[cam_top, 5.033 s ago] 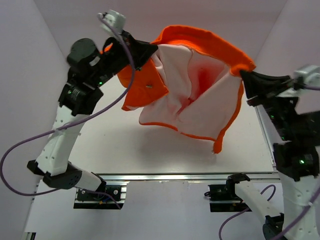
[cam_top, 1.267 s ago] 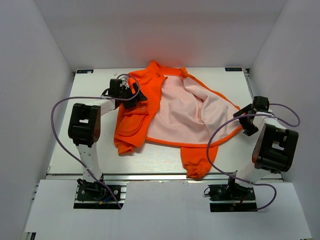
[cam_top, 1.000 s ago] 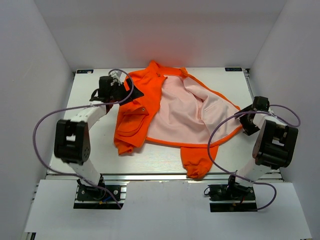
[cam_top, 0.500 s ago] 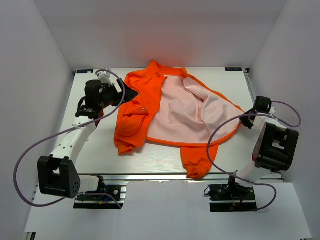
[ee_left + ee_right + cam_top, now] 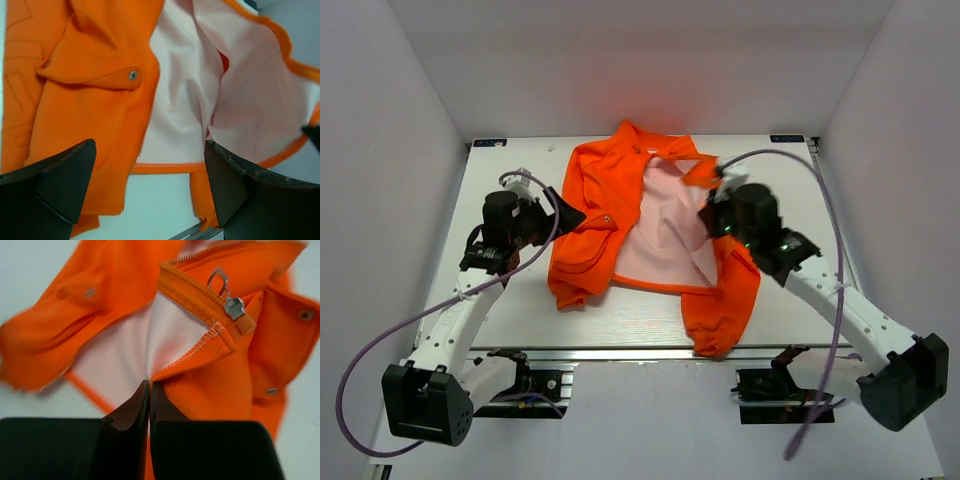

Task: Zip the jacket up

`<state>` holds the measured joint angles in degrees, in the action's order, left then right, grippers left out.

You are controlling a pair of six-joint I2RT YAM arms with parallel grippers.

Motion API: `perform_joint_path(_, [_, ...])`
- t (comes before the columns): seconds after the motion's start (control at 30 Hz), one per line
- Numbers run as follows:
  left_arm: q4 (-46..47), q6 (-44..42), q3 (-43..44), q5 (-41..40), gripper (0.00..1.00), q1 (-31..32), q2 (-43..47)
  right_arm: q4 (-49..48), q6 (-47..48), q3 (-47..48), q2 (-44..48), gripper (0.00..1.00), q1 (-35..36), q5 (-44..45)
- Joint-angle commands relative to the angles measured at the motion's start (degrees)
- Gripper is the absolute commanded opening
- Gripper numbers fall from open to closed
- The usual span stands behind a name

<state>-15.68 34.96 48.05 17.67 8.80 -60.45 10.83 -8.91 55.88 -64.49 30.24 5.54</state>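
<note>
Jacket (image 5: 600, 200) fabric, soft orange, bunches in right gripper (image 5: 149, 390).

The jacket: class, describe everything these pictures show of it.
The jacket is bright orange fabric with pale pink lining, flap pockets with metal snaps and a silver zipper slider. It lies unzipped on the table, one front panel flat, the other folded inward, its edge pinched by the right gripper.

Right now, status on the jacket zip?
Left gripper open, by the snap pocket. Right gripper shut on the jacket front edge, by the zipper slider. Jacket open, unzipped. Nothing covering the slider.
</note>
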Motion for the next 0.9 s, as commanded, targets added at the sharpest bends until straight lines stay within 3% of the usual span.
perform_joint_path(0.0, [-6.2, 1.0, -1.8, -4.6, 0.98, 0.0, 4.1, 6.0, 8.6, -1.2, -1.5, 0.0, 15.5, 4.6])
perform_joint_path(0.03, [-7.2, 2.0, -2.2, -7.2, 0.98, -0.1, 4.7, 6.3, 8.6, -1.8, -2.4, 0.0, 23.6, 5.1])
perform_joint_path(0.13, [-10.8, 3.3, -3.1, -10.6, 0.98, -0.1, 6.8, 5.3, 8.6, -3.0, -9.7, 0.0, 35.7, 4.8])
perform_joint_path(0.27, [-12.2, 3.9, -3.8, -10.2, 0.98, 0.0, 7.9, 4.2, 4.7, -3.4, -17.4, 0.0, 41.5, 3.9])
perform_joint_path(0.3, [-12.3, 3.9, -4.1, -9.8, 0.98, 0.0, 8.0, 4.0, 3.8, -3.8, -18.3, 0.21, 41.7, 3.6])
perform_joint_path(0.37, [-11.8, 3.5, -4.3, -8.0, 0.98, 0.0, 7.8, 3.8, 0.8, -4.5, -18.7, 0.5, 41.7, 5.3])
perform_joint_path(0.4, [-11.0, 3.0, -4.4, -7.0, 0.98, -0.1, 7.5, 3.7, 0.0, -5.2, -18.0, 0.83, 41.7, 6.1])
perform_joint_path(0.43, [-10.6, 2.4, -4.5, -5.8, 0.98, -0.1, 7.2, 2.8, -0.7, -5.8, -15.7, 0.89, 41.7, 6.5])
perform_joint_path(0.63, [-6.3, 0.7, -5.2, 4.6, 0.98, 0.2, 2.2, 0.8, -11.3, -15.3, -0.7, 0.89, 40.6, 10.7])
perform_joint_path(0.87, [-2.6, -1.6, -4.4, 5.4, 0.98, 6.7, -2.9, 3.6, -20.3, -26.4, 8.2, 0.88, 31.7, -0.4])
